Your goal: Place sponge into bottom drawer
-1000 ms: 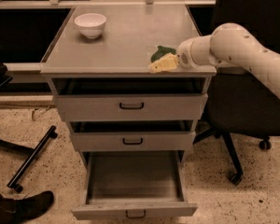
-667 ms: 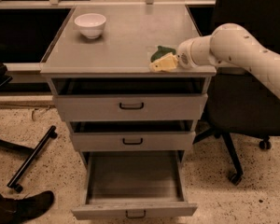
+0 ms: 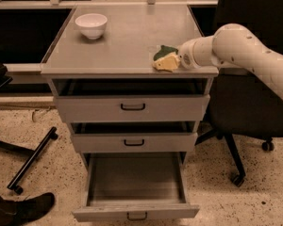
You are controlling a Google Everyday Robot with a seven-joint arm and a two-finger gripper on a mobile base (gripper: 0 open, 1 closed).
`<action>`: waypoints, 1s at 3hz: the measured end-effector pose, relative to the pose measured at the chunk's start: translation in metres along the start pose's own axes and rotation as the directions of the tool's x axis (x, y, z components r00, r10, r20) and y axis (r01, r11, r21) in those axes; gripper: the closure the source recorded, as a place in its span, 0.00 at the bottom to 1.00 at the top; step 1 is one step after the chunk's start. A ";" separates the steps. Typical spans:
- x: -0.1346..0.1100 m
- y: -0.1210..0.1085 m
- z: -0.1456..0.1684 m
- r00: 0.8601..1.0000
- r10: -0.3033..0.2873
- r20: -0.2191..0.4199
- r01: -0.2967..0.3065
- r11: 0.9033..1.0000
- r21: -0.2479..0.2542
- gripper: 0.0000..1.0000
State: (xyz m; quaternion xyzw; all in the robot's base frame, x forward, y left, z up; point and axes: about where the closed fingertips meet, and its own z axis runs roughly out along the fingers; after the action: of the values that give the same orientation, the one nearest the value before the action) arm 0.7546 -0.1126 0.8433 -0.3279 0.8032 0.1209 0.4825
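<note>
The sponge [image 3: 165, 59], dark green, is at the front right of the cabinet top [image 3: 127, 41], tilted up on its edge. My gripper [image 3: 175, 61] reaches in from the right and is closing on the sponge's right end, just at the top's surface. The white arm [image 3: 240, 46] runs off to the right. The bottom drawer [image 3: 134, 187] is pulled far out below, and its grey inside shows nothing in it. Its front with the black handle [image 3: 137, 215] is at the picture's lower edge.
A white bowl [image 3: 91, 25] stands at the back left of the cabinet top. The top drawer [image 3: 132, 107] and middle drawer [image 3: 133, 142] are slightly ajar. A black office chair [image 3: 245, 112] stands right of the cabinet. A black bar [image 3: 32, 159] and a shoe [image 3: 23, 210] lie on the floor at left.
</note>
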 end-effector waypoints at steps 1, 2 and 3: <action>0.000 0.002 -0.006 1.000 -0.003 0.007 0.003 1.000 0.000 0.88; 0.008 0.012 -0.040 1.000 -0.025 0.005 0.025 1.000 -0.012 1.00; 0.021 0.036 -0.105 0.998 -0.065 -0.014 0.064 0.996 -0.067 1.00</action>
State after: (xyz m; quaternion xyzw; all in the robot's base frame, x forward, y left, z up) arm 0.6514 -0.1482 0.8740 -0.3704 0.7917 0.1293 0.4683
